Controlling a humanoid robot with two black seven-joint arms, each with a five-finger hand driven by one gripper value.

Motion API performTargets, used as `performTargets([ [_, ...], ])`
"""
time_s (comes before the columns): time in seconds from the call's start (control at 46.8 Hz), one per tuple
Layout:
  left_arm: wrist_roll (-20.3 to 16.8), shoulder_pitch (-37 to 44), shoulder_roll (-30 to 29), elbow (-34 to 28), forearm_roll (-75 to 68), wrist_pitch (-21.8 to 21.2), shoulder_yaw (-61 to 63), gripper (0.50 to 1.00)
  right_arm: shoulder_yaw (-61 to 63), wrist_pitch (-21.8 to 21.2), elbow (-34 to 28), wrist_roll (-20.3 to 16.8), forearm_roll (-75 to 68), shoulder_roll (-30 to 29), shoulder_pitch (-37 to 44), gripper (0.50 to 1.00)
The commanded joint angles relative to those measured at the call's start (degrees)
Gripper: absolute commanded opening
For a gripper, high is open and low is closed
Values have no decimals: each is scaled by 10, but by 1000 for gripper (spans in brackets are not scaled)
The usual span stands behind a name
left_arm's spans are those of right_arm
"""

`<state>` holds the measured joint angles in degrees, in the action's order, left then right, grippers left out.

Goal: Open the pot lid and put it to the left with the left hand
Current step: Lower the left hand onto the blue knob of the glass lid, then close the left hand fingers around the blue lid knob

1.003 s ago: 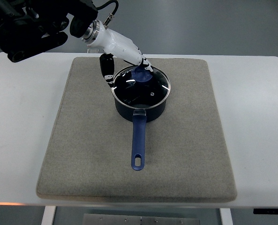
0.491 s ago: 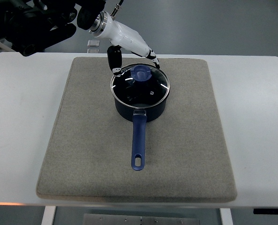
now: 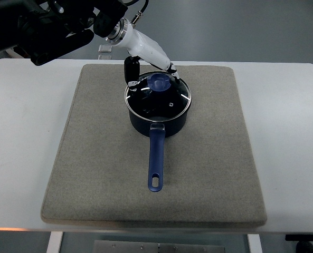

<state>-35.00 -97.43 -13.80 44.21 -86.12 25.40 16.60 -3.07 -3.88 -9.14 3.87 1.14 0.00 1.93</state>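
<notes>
The glass lid (image 3: pixel 159 96), steel-rimmed with a blue knob (image 3: pixel 159 83), sits closed on the dark blue pot (image 3: pixel 158 120), whose blue handle (image 3: pixel 155 161) points toward the camera. The left hand (image 3: pixel 145 63) hangs over the pot's far rim, fingers (image 3: pixel 130 70) loosely spread around the knob, gripping nothing. The pot stands on a grey mat (image 3: pixel 93 158).

A: The lid (image 3: pixel 158 96) looks like glossy glass with a shiny metal rim and a smooth blue plastic knob (image 3: pixel 159 82).

B: The mat (image 3: pixel 93 174) at 6 o'clock is rough, matt grey felt on a smooth white table (image 3: pixel 19 158).
</notes>
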Motion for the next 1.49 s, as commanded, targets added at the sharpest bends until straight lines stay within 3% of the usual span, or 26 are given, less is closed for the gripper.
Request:
performTargets([
  [0.0,0,1,-1,-2,0,0,1,975,0,0,0,0,0,0,0,917],
  [1.324,0,24,2,-17,9,-27,-4,958,0,0,0,0,0,0,0,917],
  [1.473,0,25,10,-18,9,-29,-5,936,1,0,0,0,0,0,0,915],
])
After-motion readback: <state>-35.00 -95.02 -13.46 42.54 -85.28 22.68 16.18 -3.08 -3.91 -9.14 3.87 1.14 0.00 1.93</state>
